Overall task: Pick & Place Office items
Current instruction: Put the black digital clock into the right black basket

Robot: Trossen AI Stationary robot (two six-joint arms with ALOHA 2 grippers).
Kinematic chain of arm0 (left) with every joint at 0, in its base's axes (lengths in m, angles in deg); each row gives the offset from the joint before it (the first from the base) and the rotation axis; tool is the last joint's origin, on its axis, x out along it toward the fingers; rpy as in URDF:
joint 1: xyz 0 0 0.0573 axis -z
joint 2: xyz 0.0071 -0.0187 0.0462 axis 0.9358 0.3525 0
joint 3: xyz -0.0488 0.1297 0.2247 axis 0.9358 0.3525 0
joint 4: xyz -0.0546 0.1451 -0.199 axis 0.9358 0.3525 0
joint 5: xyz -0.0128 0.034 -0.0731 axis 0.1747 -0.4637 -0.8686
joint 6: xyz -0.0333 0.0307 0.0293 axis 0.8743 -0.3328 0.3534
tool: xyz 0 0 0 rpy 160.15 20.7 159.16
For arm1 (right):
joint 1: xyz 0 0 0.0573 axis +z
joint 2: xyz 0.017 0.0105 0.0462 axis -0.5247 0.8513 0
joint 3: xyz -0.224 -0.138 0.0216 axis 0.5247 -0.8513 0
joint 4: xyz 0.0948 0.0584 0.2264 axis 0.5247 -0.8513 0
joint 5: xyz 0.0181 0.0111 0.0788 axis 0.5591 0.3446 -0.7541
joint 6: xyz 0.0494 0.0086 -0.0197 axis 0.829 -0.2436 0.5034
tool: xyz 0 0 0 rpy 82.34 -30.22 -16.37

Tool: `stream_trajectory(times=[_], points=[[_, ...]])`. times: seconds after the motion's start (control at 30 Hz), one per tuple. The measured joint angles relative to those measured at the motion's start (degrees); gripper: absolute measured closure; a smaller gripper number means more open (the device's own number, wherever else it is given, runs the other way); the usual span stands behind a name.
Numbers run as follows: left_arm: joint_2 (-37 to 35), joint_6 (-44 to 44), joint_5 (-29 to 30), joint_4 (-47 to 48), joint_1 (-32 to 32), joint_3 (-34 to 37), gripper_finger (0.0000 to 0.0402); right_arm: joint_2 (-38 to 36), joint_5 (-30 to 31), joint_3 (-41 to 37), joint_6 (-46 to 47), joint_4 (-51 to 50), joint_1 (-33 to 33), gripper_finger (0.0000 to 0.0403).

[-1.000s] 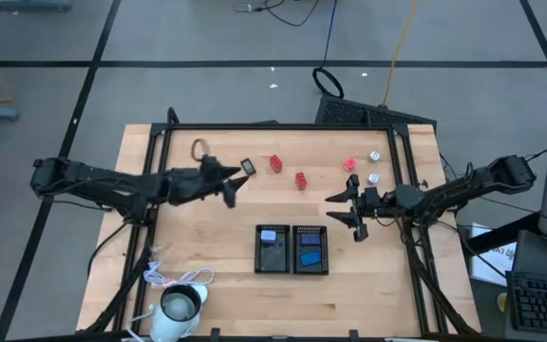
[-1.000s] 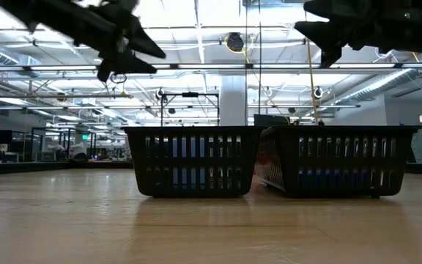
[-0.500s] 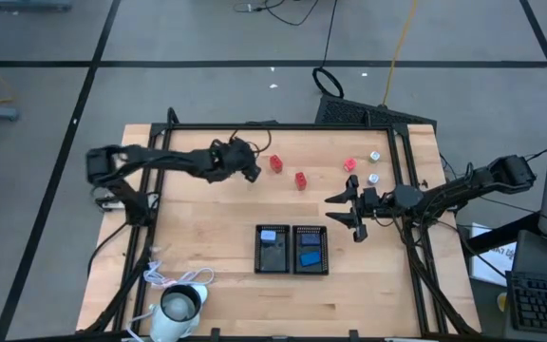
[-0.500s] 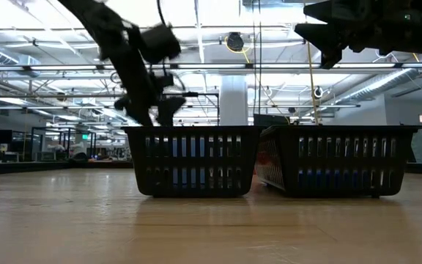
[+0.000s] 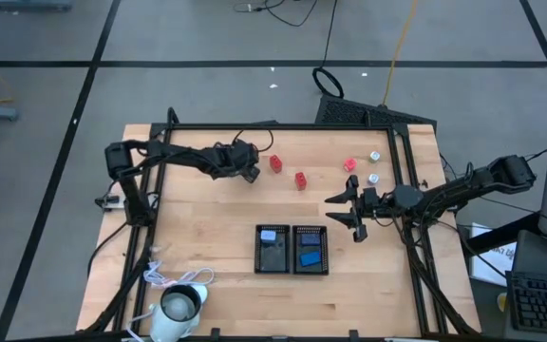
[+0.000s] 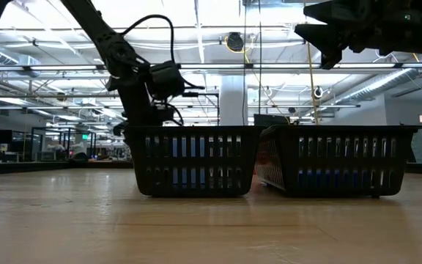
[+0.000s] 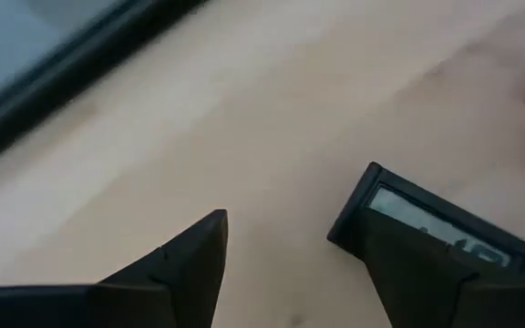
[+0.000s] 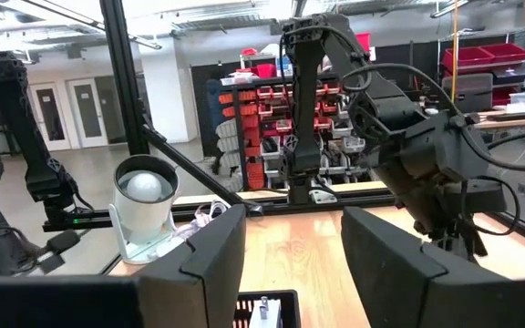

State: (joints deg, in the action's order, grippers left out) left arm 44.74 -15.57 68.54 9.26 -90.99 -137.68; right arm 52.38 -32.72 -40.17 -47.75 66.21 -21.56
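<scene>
black trays [image 5: 292, 250] hold light [image 5: 268, 235], dark blue blocks [image 5: 309, 256].

robotics lab / workshop: red parts bins [image 8: 272, 100] on shelving at centre frame, strip lights [image 6: 218, 70] overhead, floor cables [image 5: 330, 38] upper centre.
</scene>
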Motion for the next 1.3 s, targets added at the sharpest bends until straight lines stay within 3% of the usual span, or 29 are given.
stream_trajectory(times=[0.3, 0.53, 0.8, 1.03, 1.3], points=[[-4.76, 3.66, -15.65, 6.14, 1.11, 0.20, 0.0175, 0.02, -0.02, 0.00, 0.02, -0.59, 0.00, 0.0232], [-8.74, 3.44, -21.73, 4.95, 1.98, 0.26, 0.0160, 0.02, -0.02, 0.00, 0.00, -0.98, 0.00, 0.0232], [-7.97, -16.29, -20.65, 5.30, 6.43, 0.24, 0.0121, 0.01, -0.04, 0.00, 0.00, -1.85, 0.00, 0.0232], [-8.00, -25.63, -8.84, 4.58, 7.56, 0.23, 0.0129, 0.02, -0.04, 0.00, 0.02, -2.40, 0.00, 0.0232], [-7.76, -30.05, -14.18, 5.57, 6.34, 0.35, 0.0159, 0.02, -0.04, 0.00, 0.63, -2.36, 0.00, 0.0232]])
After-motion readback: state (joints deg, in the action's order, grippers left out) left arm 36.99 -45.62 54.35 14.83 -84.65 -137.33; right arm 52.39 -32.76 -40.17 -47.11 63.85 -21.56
